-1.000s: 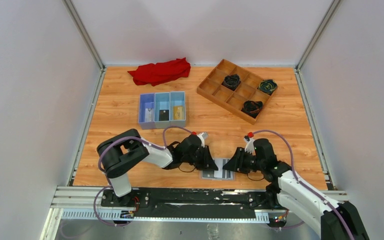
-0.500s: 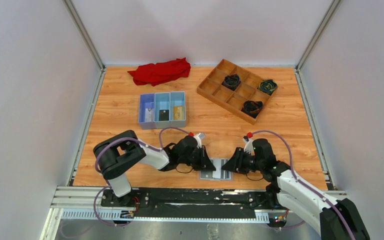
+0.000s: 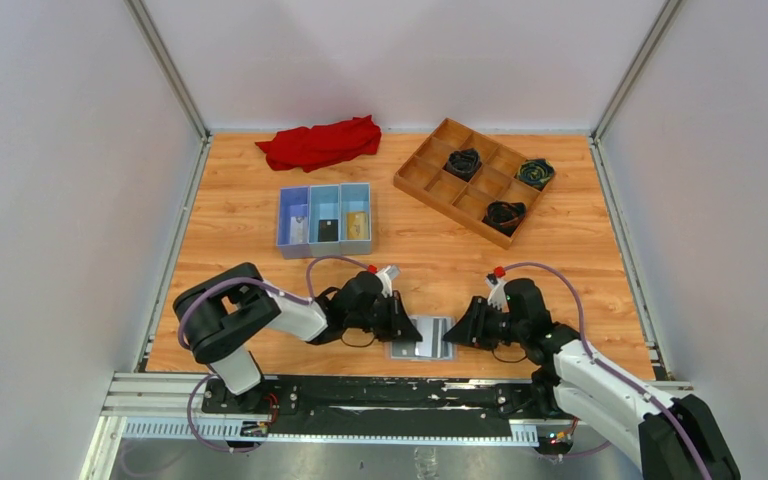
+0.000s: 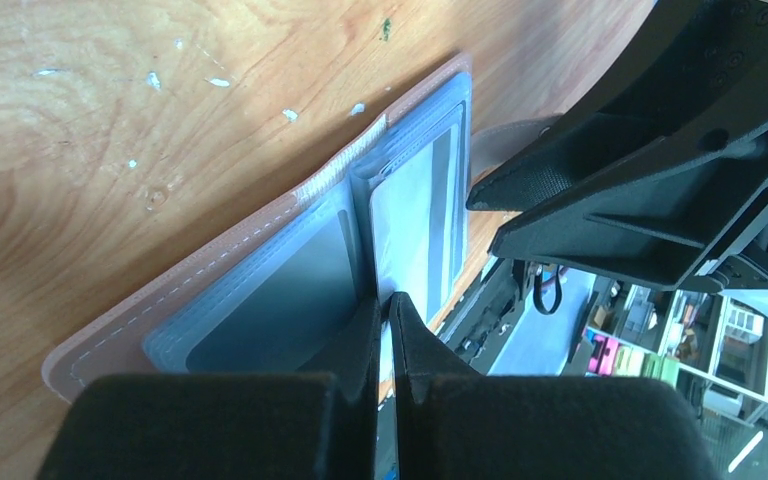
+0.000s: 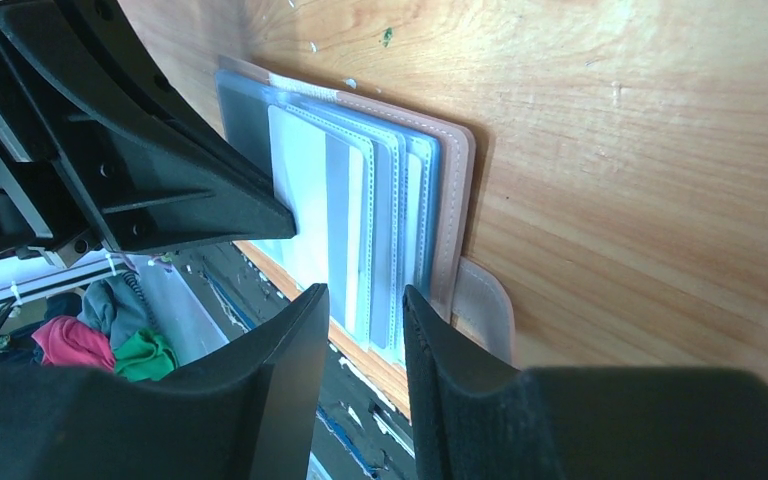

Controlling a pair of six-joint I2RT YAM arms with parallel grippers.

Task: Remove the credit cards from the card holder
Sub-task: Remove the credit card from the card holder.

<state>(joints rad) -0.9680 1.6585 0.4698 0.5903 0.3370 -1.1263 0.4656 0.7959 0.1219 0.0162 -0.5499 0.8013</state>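
At table (image 3: 580, 270) front edge, card holder (image 3: 422, 337) between left tool (image 3: 401, 326) and right tool (image 3: 462, 331)

You see two arms bolted to the black base plate (image 3: 390, 392). The left arm (image 3: 260, 315) rises from the plate's left end and the right arm (image 3: 600, 385) from its right end. Both have rounded black joint housings and white link shells. A purple cable (image 3: 550, 268) loops along each arm, and a small red cap (image 3: 372, 268) sits near each wrist. Your left gripper (image 4: 385, 305) and right gripper (image 5: 363, 295) have matte black, wedge-shaped fingers on angular black brackets.
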